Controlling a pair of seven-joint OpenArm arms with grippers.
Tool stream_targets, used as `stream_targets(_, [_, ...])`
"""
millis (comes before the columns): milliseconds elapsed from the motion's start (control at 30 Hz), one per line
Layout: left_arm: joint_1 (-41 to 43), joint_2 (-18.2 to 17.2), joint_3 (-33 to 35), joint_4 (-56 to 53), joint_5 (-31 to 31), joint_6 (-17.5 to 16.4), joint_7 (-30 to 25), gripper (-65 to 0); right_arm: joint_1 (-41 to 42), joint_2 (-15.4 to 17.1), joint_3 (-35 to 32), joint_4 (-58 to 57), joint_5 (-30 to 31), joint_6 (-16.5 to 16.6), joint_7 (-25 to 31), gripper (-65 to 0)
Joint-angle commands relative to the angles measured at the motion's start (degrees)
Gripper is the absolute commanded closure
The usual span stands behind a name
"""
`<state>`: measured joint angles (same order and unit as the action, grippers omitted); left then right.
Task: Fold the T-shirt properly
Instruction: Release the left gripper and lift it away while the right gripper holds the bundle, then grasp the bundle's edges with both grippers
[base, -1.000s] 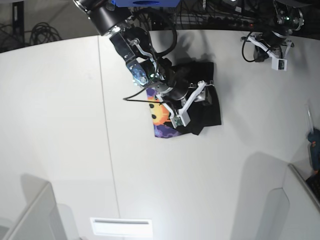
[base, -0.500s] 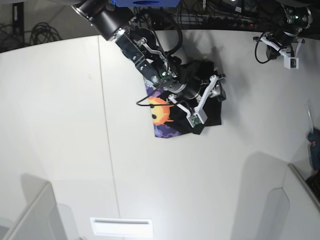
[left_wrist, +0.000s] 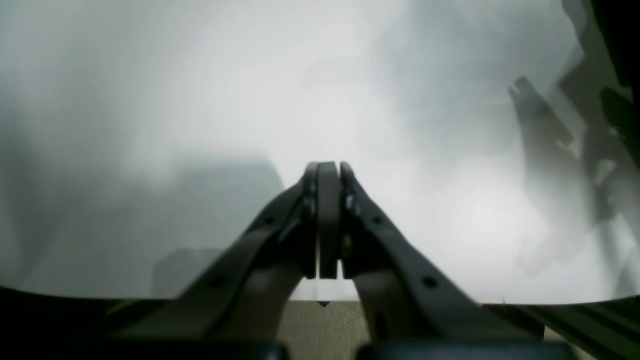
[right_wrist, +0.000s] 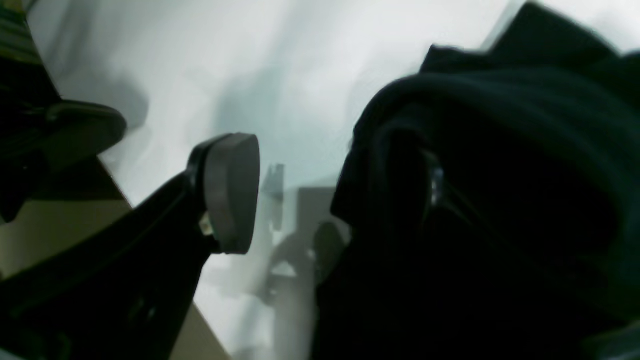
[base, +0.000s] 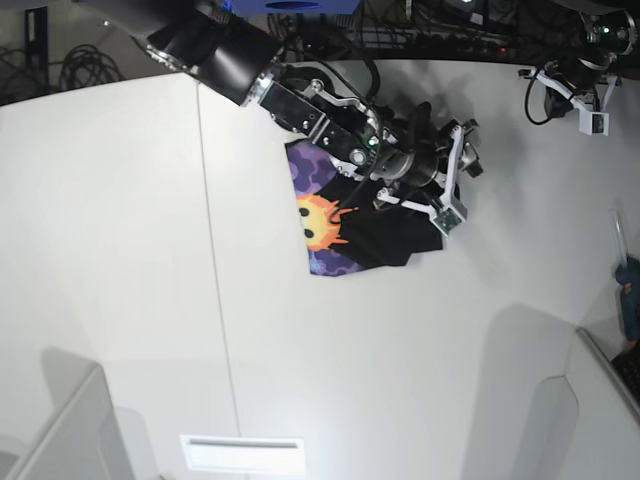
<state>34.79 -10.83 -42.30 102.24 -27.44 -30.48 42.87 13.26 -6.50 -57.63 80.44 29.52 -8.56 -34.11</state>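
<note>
The T-shirt (base: 335, 225) lies bunched on the white table (base: 120, 250), its sun-face print and purple camouflage showing on the left and black cloth on the right. My right gripper (base: 457, 180) hovers at the shirt's right edge. In the right wrist view the right gripper (right_wrist: 330, 165) is open: one pad (right_wrist: 232, 192) is bare and the black shirt cloth (right_wrist: 500, 200) is draped over the other finger. My left gripper (left_wrist: 328, 172) is shut and empty above bare table; in the base view it (base: 585, 95) sits at the far right corner.
A seam (base: 215, 300) runs down the table. A grey bin (base: 60, 430) stands at the front left and another (base: 600, 410) at the front right. A white slot (base: 242, 452) is at the front edge. A blue tool (base: 628, 290) lies at the right edge.
My right arm swung right across the shirt to its right edge, uncovering more of the print. The black cloth shifted right with it. My left arm drew farther toward the right corner.
</note>
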Motion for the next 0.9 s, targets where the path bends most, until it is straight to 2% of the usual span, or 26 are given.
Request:
stream_targets(0, [0.34,-0.73,-0.47,0.75,-0.65,-0.42,-0.98,0.0,2.00,-1.19,-1.14,1.18,0.24,0.43,0.92,-38.3])
stream_targets(200, [0.34,-0.73,-0.47,0.75,-0.56,-0.42,-0.98,0.0,3.32,-0.75,-3.34,6.28,0.33,-1.33,0.75,-38.3])
stream_targets(333, [0.34,-0.82,-0.55,0.05,-0.56,-0.42,-0.98,0.0,3.23,4.00,-2.64,15.51,0.24,-1.95,1.10,-38.1])
stream_targets(433, [0.34,-0.91,-0.55,-1.27,-0.56,-0.42,-0.98,0.0,1.91,7.34,1.41,20.70,0.33,-7.84,0.92,-38.1])
stream_targets(500, [0.42,-0.91,-0.55,-1.88,-0.56,-0.42,-0.98,0.0,0.24,8.92,5.45,22.46,0.33,-10.48,0.92,-37.5])
stream_targets(567, [0.60,-0.91,-0.55,-2.06,-0.56,-0.42,-0.98,0.0,-1.78,9.62,9.41,22.28,0.33,-10.83,0.92,-29.6])
stream_targets(700, [0.78,-0.73,-0.55,-1.62,-0.56,-0.42,-1.07,0.0,-2.93,9.89,11.96,17.97,0.33,-10.74,1.01,-0.6])
stream_targets(833, [0.86,-0.47,-0.03,0.31,-0.65,-0.77,-1.07,0.0,-4.60,10.33,12.40,17.97,0.33,-10.65,1.18,0.0])
stream_targets(867, [0.86,0.06,-0.03,1.37,-0.73,-1.92,-1.07,0.0,-5.04,11.03,12.48,18.76,0.33,-10.65,1.27,0.0])
